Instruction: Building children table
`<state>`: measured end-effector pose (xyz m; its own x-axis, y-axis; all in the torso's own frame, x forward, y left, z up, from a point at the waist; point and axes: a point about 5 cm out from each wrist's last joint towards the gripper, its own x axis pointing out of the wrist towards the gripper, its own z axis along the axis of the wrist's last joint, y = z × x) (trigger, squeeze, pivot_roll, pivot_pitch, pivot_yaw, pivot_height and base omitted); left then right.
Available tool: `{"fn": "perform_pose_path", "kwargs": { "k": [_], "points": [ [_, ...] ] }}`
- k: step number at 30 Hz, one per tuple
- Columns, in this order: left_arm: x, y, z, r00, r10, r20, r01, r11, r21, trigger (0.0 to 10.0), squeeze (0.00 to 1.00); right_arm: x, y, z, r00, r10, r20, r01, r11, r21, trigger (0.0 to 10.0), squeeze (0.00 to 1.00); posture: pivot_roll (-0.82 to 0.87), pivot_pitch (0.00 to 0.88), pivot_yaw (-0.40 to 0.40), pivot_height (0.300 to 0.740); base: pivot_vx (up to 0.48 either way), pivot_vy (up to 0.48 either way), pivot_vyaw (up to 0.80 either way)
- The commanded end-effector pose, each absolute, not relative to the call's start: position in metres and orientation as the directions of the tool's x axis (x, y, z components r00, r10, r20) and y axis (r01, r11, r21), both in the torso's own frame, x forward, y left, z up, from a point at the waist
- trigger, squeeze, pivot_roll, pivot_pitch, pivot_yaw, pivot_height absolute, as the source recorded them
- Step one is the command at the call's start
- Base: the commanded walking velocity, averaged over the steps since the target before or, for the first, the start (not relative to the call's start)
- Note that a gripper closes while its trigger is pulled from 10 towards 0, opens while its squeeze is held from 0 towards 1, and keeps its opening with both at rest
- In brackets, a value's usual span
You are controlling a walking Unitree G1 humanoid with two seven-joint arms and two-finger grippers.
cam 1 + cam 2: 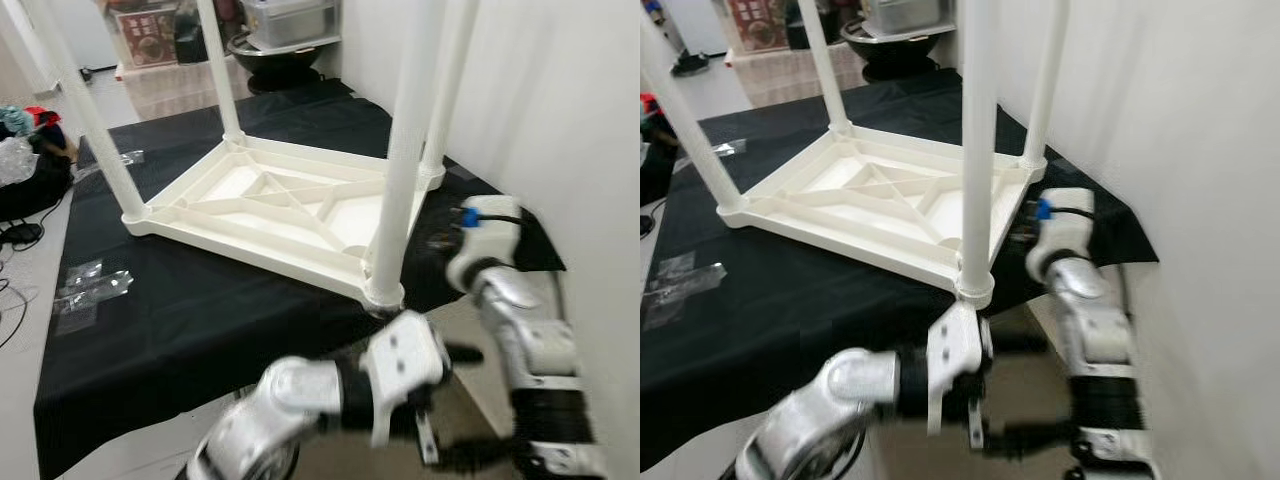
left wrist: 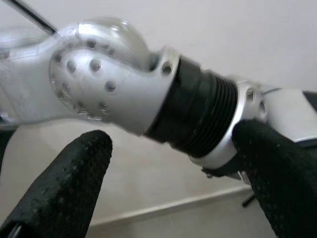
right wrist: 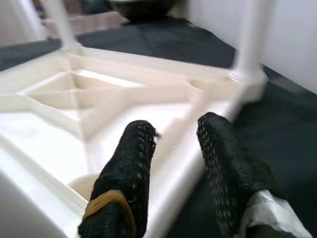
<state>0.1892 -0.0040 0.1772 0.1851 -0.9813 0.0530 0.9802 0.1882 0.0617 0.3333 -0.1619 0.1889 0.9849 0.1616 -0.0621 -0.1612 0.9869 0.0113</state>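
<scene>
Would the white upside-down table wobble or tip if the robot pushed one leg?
Probably not tip: the table lies flat, top down, on the black cloth. It looks like hollow, ribbed plastic, so likely light and may slide. The long leg might flex.

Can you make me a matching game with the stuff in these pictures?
Things:
1. table
2. cloth
3. plastic bags
4. left claw

Descriptions:
A. black, spread under everything
B. white, upside down with its legs in the air
C. open, pointing at the robot's other arm
D. clear, lying on the cloth's left side

Pairs: 1-B, 2-A, 3-D, 4-C
</scene>
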Motion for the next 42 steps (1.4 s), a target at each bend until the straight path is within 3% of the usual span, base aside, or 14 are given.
{"fn": "perform_pose_path", "kwargs": {
  "k": [1,5,9,12,15,18,19,20,25,27,29,32,38,42],
  "points": [
    [0.196,0.014,0.164,0.344,-0.939,-0.014,0.936,0.342,0.077,10.0,0.0,0.329,-0.114,0.211,0.919,0.391,0.045,-0.393,0.918,0.057,10.0,0.0,0.03,0.051,-0.003,0.74,0.0,0.0,0.0],
    [0.197,0.036,0.159,0.441,-0.897,-0.042,0.897,0.438,0.06,10.0,0.0,0.298,-0.059,0.228,0.677,0.723,0.134,-0.735,0.671,0.097,10.0,0.0,0.04,0.051,-0.015,0.74,0.0,0.0,0.0],
    [0.197,0.039,0.158,0.451,-0.891,-0.046,0.892,0.448,0.057,10.0,0.0,0.287,-0.049,0.232,0.606,0.78,0.154,-0.795,0.598,0.099,10.0,0.0,0.04,0.049,-0.017,0.74,0.0,0.0,0.0],
    [0.198,0.041,0.155,0.458,-0.887,-0.057,0.888,0.455,0.063,10.0,0.0,0.267,-0.035,0.239,0.464,0.863,0.199,-0.886,0.451,0.109,10.0,0.0,0.03,0.052,-0.024,0.74,0.0,0.0,0.0],
    [0.2,0.04,0.155,0.458,-0.887,-0.059,0.888,0.454,0.068,10.0,0.0,0.276,-0.04,0.234,0.528,0.832,0.167,-0.849,0.52,0.094,10.0,0.0,0.02,0.053,-0.022,0.74,0.0,0.0,0.0],
    [0.214,0.038,0.162,0.538,-0.842,-0.025,0.838,0.532,0.116,10.0,0.0,0.338,-0.106,0.207,0.914,0.405,-0.001,-0.405,0.914,-0.032,10.0,0.0,0.02,0.052,-0.023,0.74,0.0,0.0,0.0],
    [0.214,0.038,0.162,0.538,-0.842,-0.025,0.838,0.532,0.116,10.0,0.0,0.338,-0.106,0.207,0.914,0.405,-0.001,-0.405,0.914,-0.032,10.0,0.0,0.02,0.052,-0.023,0.74,0.0,0.0,0.0],
    [0.224,0.042,0.167,0.608,-0.794,0.001,0.785,0.602,0.148,10.0,0.0,0.352,-0.138,0.203,0.975,0.222,-0.021,-0.223,0.973,-0.058,10.0,0.0,0.02,0.053,-0.026,0.74,0.0,0.0,0.0],
    [0.245,0.054,0.179,0.738,-0.673,0.055,0.654,0.733,0.189,10.0,0.0,0.36,-0.186,0.204,1.0,-0.006,-0.022,0.003,0.994,-0.109,10.0,0.0,0.02,0.053,-0.026,0.74,0.0,0.0,0.0],
    [0.266,0.078,0.191,0.848,-0.519,0.106,0.487,0.842,0.232,10.0,0.0,0.362,-0.23,0.209,0.981,-0.192,0.002,0.19,0.97,-0.153,10.0,0.0,0.03,0.056,-0.026,0.74,0.0,0.0,0.0],
    [0.266,0.078,0.191,0.848,-0.519,0.106,0.487,0.842,0.232,10.0,0.0,0.362,-0.23,0.209,0.981,-0.192,0.002,0.19,0.97,-0.153,10.0,0.0,0.03,0.056,-0.026,0.74,0.0,0.0,0.0],
    [0.282,0.13,0.202,0.961,-0.23,0.153,0.176,0.937,0.302,10.0,0.0,0.357,-0.277,0.215,0.926,-0.378,0.023,0.375,0.909,-0.183,10.0,0.0,0.03,0.056,-0.026,0.74,0.0,0.0,0.0],
    [0.277,0.175,0.203,0.987,0.024,0.157,-0.081,0.925,0.372,10.0,0.0,0.357,-0.298,0.215,0.887,-0.461,0.027,0.457,0.869,-0.188,10.0,0.0,0.05,0.058,-0.033,0.74,0.0,0.0,0.0],
    [0.252,0.247,0.179,0.928,0.36,0.091,-0.358,0.804,0.474,10.0,0.0,0.361,-0.294,0.2,0.887,-0.461,0.0,0.454,0.872,-0.184,10.0,0.0,0.05,0.061,-0.034,0.74,0.0,0.0,0.0]
  ]
}}
